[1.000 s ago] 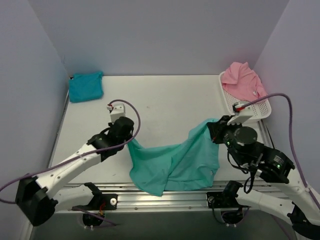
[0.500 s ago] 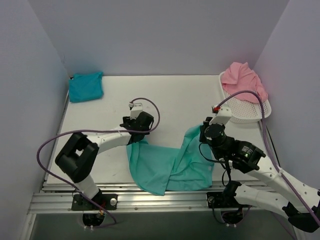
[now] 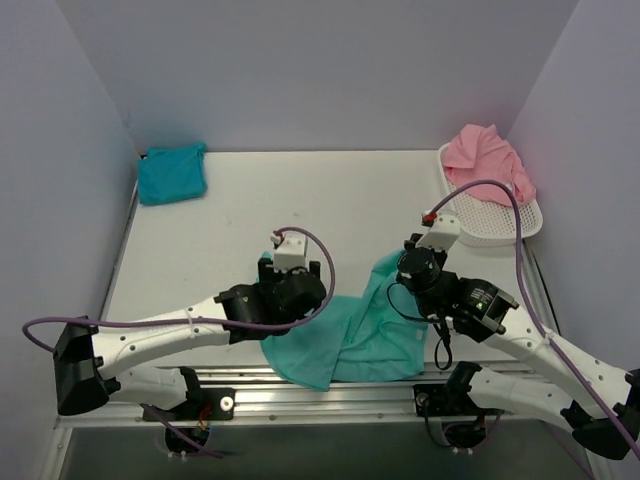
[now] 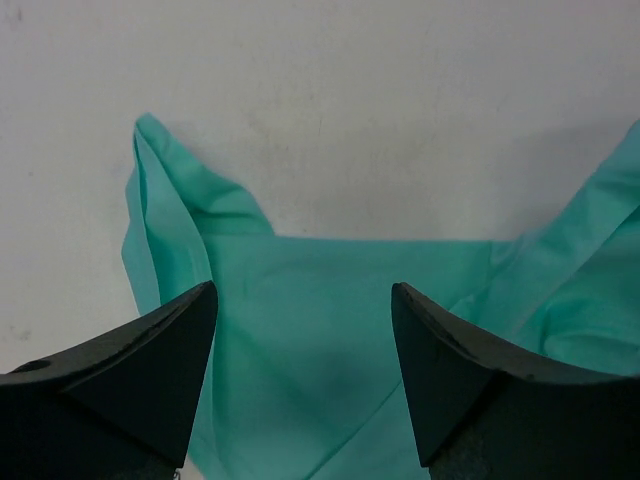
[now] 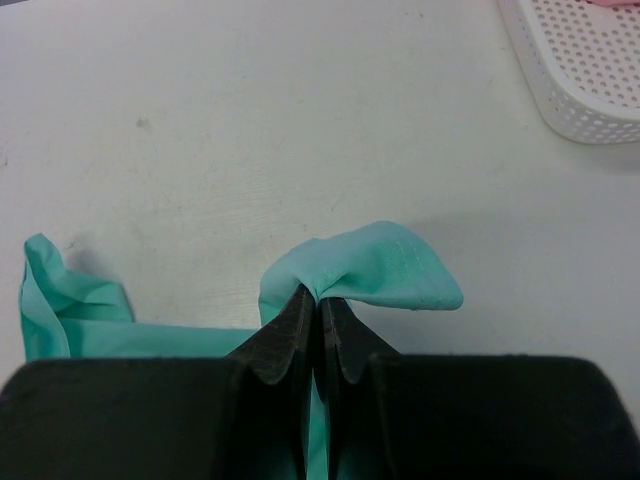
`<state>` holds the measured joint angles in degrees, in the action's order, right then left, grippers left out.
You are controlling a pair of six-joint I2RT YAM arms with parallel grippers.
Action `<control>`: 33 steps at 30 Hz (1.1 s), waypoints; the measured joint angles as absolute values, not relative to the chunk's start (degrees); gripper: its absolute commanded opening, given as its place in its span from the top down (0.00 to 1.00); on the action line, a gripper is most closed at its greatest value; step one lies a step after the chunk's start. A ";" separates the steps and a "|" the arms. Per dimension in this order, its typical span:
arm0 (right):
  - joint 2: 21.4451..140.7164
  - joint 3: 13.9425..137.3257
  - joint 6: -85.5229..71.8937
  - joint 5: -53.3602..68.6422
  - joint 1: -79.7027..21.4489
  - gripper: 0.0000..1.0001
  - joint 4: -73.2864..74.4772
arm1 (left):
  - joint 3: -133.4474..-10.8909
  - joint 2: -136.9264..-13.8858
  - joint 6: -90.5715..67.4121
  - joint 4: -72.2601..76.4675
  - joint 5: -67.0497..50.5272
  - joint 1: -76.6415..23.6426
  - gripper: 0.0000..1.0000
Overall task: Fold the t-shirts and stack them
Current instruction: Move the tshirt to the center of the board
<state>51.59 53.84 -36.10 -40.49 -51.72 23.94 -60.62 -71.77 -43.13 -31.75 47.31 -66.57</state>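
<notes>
Pinching a raised fold of the sea-green t-shirt (image 5: 370, 265), the right gripper (image 5: 312, 300) has its jaws drawn almost together, with cloth caught between the tips. Just past the tips the fold stands up off the table (image 5: 250, 120) and flops toward 3 o'clock in the right wrist view. The left gripper (image 4: 302, 300) has its jaws spread wide with nothing between them, poised over the shirt's flatter middle; whether its fingers (image 4: 150, 360) touch the cloth cannot be told.

From overhead, the sea-green t-shirt lies rumpled at 6 o'clock on the table, between the two arms, its near edge draped over the front rim. The turquoise-blue t-shirt (image 3: 172, 173) sits folded in the 10 o'clock corner, well apart. The pink t-shirt (image 3: 485, 155) is heaped on the far end of the white mesh basket (image 3: 500, 218) at 2 o'clock.
</notes>
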 measured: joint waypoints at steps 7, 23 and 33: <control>51.75 53.80 -38.11 -42.04 -51.72 1.00 24.73 | -51.81 -79.55 -55.18 -38.39 45.69 -74.94 0.24; 53.01 53.76 -40.32 -44.21 -51.72 1.00 26.96 | -55.31 -95.72 -70.17 -35.81 43.53 -88.44 0.29; 52.42 53.04 -40.75 -45.06 -51.72 1.00 28.12 | -61.25 -96.49 -69.93 -39.27 42.54 -91.94 0.32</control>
